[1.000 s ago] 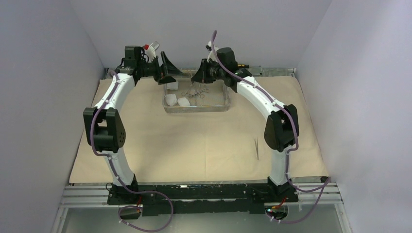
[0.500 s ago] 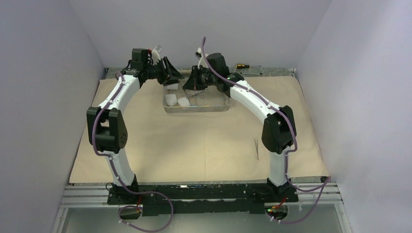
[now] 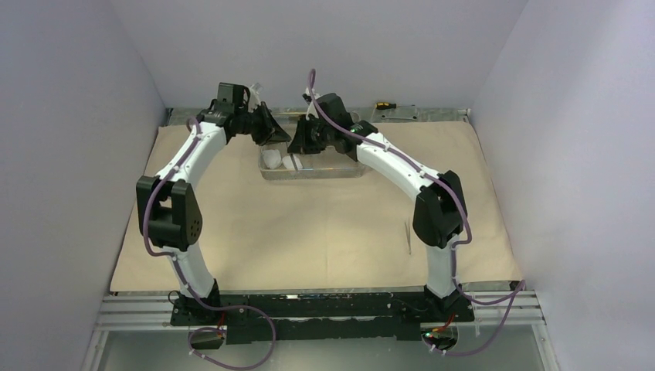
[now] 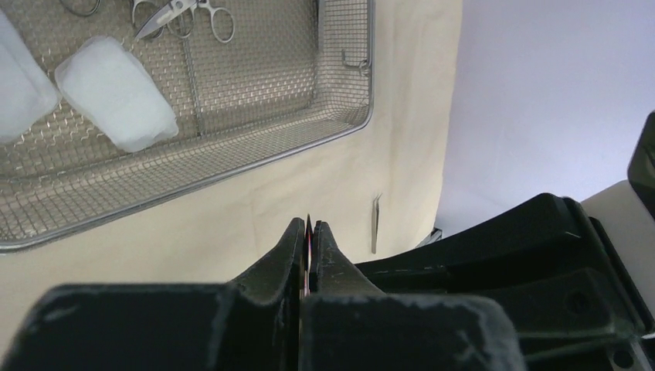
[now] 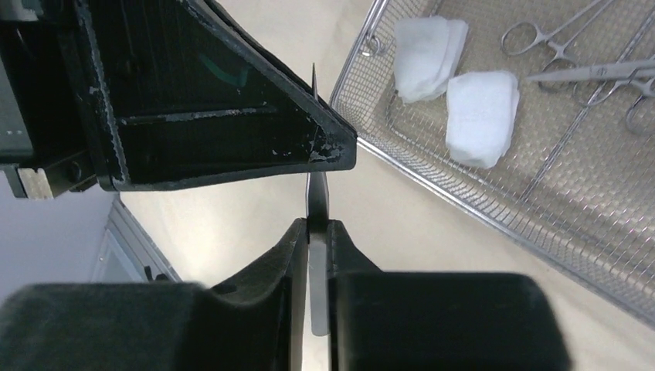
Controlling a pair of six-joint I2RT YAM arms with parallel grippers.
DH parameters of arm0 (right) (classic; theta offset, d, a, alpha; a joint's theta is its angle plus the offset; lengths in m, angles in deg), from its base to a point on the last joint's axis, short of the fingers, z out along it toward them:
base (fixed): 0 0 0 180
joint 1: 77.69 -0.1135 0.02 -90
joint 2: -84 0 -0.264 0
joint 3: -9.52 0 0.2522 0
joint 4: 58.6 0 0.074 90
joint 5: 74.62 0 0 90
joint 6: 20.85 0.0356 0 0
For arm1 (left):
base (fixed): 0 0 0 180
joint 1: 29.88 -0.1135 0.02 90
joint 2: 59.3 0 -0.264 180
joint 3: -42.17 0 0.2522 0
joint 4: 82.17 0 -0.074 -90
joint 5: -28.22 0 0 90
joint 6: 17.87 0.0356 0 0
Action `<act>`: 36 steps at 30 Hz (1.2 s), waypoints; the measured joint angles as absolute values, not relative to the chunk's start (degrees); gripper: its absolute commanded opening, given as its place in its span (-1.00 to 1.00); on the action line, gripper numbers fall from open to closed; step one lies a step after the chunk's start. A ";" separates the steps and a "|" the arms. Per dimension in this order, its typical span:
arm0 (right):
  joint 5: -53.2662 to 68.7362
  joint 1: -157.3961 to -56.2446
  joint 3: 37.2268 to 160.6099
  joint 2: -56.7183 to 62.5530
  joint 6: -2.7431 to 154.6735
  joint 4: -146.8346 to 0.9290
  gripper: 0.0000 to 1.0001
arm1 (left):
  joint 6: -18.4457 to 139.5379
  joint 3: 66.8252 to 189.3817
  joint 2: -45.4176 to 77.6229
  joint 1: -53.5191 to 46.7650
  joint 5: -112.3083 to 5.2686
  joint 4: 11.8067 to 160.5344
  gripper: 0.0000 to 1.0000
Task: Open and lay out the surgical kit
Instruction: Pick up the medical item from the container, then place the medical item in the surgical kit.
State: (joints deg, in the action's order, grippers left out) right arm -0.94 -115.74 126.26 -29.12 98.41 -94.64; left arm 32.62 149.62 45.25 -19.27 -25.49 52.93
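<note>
My two grippers meet in the air over the left end of the steel mesh tray [image 3: 313, 176]. The right gripper [image 5: 317, 224] is shut on the flat end of steel tweezers [image 5: 317, 197]. Their tip runs into the left gripper [image 4: 309, 226], whose jaws are shut on it, a thin sliver showing between them. In the tray [image 4: 232, 166] lie three white gauze pads [image 4: 116, 93] and ring-handled clamps [image 4: 185, 11]. Another pair of tweezers [image 3: 408, 235] lies on the beige cloth [image 3: 309, 232] at the right.
A yellow-handled screwdriver [image 3: 384, 104] lies on the metal rail behind the cloth. Lilac walls close in on the left, right and back. The arm bases stand on the rail at the near edge.
The left gripper has swung right and shut on the tip of the tweezers. The right arm has carried the tweezers left to meet it.
</note>
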 measured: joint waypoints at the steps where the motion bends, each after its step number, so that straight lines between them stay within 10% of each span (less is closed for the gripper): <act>1: -0.55 -115.87 126.42 -29.12 98.80 -95.45 -0.20 | 32.64 149.03 44.86 -19.09 -25.97 52.71 -1.00; 6: 3.13 -116.41 125.78 -27.29 99.87 -99.34 0.22 | 32.68 147.37 43.63 -17.25 -27.65 50.35 -1.00; 23: 29.97 -95.56 92.04 23.31 104.94 -123.40 0.17 | 19.94 150.80 51.19 15.82 -56.96 45.17 -1.00; 36: 39.52 -94.32 87.20 34.57 106.56 -136.30 0.17 | 9.74 166.06 71.32 30.04 -66.05 39.12 -1.00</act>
